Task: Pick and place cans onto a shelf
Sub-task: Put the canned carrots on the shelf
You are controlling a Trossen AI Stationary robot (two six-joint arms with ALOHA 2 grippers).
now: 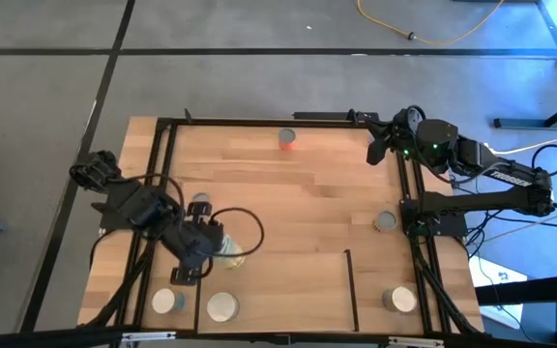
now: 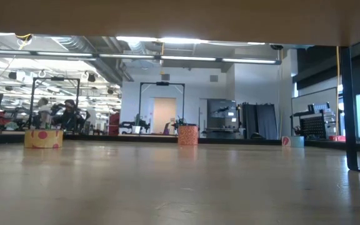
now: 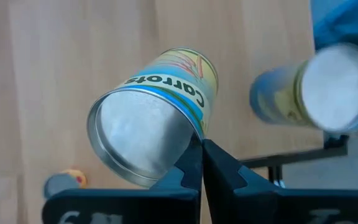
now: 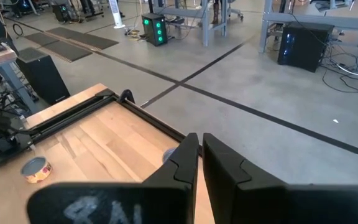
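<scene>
Right now the left gripper [image 3: 201, 163] is hovering with its fingers pressed together on the rim of the carrots can, and the can [image 3: 151, 115] is hanging tipped from its fingertips, its long axis slanting away and its grey end facing the wrist camera. Measured from that can, the left arm is sitting right over it, while the right gripper [image 1: 377, 147] is waiting well apart at the far corner of the table [image 1: 298, 193], fingers nearly shut and empty. Another can [image 3: 312, 87] is standing just beside the carrots can; beyond the light-wood table, a grey-floored workshop is stretching away.

Grey concrete floor [image 1: 259, 77] with dark seams, ceiling strip lights [image 2: 167, 57], desks [image 4: 316, 18], a yellow cable [image 1: 433, 34].
</scene>
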